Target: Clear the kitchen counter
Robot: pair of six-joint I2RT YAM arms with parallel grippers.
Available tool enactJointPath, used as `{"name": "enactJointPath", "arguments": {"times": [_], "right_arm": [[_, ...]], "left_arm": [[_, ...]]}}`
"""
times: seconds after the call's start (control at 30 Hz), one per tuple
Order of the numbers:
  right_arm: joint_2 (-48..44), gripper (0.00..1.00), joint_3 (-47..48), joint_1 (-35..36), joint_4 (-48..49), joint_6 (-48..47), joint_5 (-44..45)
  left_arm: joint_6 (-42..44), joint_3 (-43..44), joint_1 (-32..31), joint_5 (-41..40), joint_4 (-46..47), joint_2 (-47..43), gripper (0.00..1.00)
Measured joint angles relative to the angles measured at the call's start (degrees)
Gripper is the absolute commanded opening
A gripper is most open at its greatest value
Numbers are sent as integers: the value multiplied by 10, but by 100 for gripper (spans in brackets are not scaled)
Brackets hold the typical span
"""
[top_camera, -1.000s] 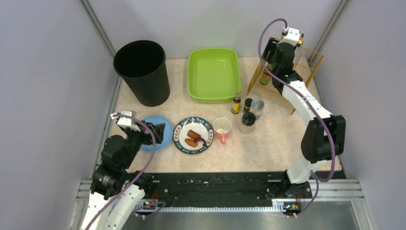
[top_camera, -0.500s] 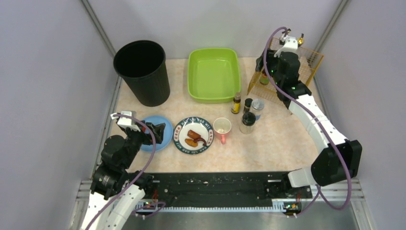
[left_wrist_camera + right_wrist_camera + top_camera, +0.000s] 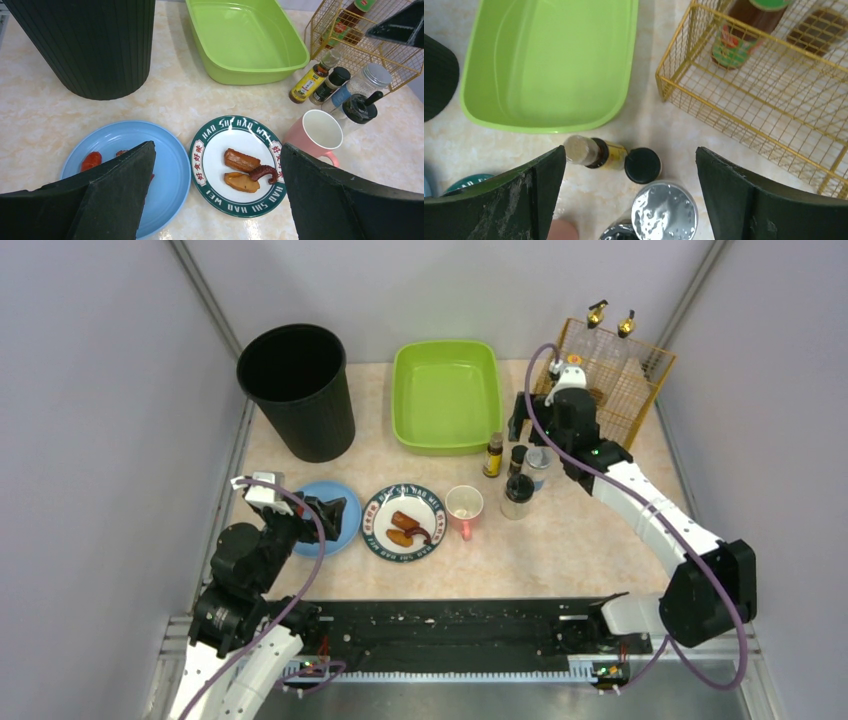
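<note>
Now: my right gripper [image 3: 629, 150] hangs with jaws wide apart, holding nothing, over the yellow-label bottle [image 3: 600, 153] and black-capped bottle [image 3: 642, 165]. These stand between the lime-green tub [image 3: 549, 60] at the far edge and the gold wire rack [image 3: 744, 100] in the far right corner. My left gripper [image 3: 216, 147], also spread and empty, hovers above the blue plate [image 3: 170, 160] and green-rimmed plate [image 3: 260, 145] toward the left edge. The kitchen counter [image 3: 560, 540] lies under everything.

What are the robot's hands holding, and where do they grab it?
Nothing. The left gripper is open over the blue plate; the right gripper is open over the yellow-label bottle.
</note>
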Motion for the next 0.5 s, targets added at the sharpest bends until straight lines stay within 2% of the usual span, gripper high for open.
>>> {"name": "enactJointPath", "arguments": {"times": [0.23, 0.5], "right_arm": [[-40, 99, -60, 1, -4, 10, 11], [-54, 98, -72, 4, -3, 15, 28]], "left_arm": [[0, 0, 0, 1, 0, -3, 99], [0, 0, 0, 1, 0, -3, 99]]}}
